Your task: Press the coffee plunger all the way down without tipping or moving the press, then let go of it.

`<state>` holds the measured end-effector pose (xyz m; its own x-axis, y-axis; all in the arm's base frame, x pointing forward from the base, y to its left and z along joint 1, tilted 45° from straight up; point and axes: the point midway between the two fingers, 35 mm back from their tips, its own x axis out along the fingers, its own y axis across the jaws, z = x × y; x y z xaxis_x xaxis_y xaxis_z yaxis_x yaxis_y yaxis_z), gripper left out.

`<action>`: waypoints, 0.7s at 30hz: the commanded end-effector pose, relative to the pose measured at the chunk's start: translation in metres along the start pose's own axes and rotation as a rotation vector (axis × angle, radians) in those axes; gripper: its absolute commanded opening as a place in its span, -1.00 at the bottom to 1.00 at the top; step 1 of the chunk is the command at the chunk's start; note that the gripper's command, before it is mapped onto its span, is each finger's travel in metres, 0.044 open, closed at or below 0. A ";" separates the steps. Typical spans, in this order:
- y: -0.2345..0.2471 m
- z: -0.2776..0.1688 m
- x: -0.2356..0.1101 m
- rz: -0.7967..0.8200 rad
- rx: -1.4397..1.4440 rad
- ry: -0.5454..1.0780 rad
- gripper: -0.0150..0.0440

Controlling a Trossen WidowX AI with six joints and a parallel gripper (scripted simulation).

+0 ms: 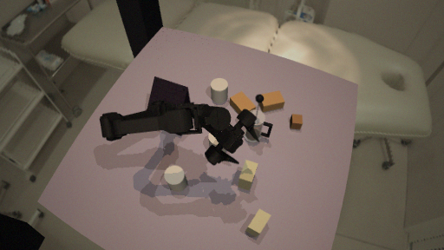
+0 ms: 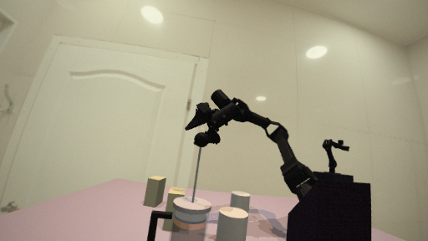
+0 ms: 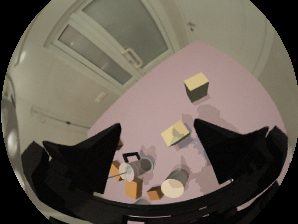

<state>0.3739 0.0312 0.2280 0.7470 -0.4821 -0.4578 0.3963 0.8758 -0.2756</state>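
The coffee press (image 1: 255, 130) (image 2: 191, 212) (image 3: 140, 167) stands upright on the pink table (image 1: 303, 182), its black handle (image 1: 268, 129) pointing right. Its thin rod rises high to a black ball knob (image 1: 259, 98) (image 2: 201, 139), so the plunger is up. My gripper (image 1: 236, 139) (image 2: 200, 127) (image 3: 157, 124) is open and empty. It hangs high over the table, at about knob height and just beside the rod. I cannot tell whether a finger touches the knob. In the wrist view the press lies low, near the left finger.
White cylinders (image 1: 219, 90) (image 1: 175, 175) and orange blocks (image 1: 242, 101) (image 1: 273, 100) (image 1: 296, 121) stand around the press. Yellow blocks (image 1: 248, 174) (image 1: 258, 222) lie nearer the front. The arm's black base box (image 1: 168, 92) (image 2: 330, 209) stands at the back left.
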 end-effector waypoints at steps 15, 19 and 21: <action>0.172 -0.132 -0.078 0.273 -0.750 -0.113 1.00; 0.158 -0.153 -0.056 0.274 -0.749 -0.113 1.00; 0.152 -0.161 -0.048 0.273 -0.751 -0.114 1.00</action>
<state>0.3154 0.2002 0.0888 0.8359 -0.2081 -0.5080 -0.2321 0.7045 -0.6706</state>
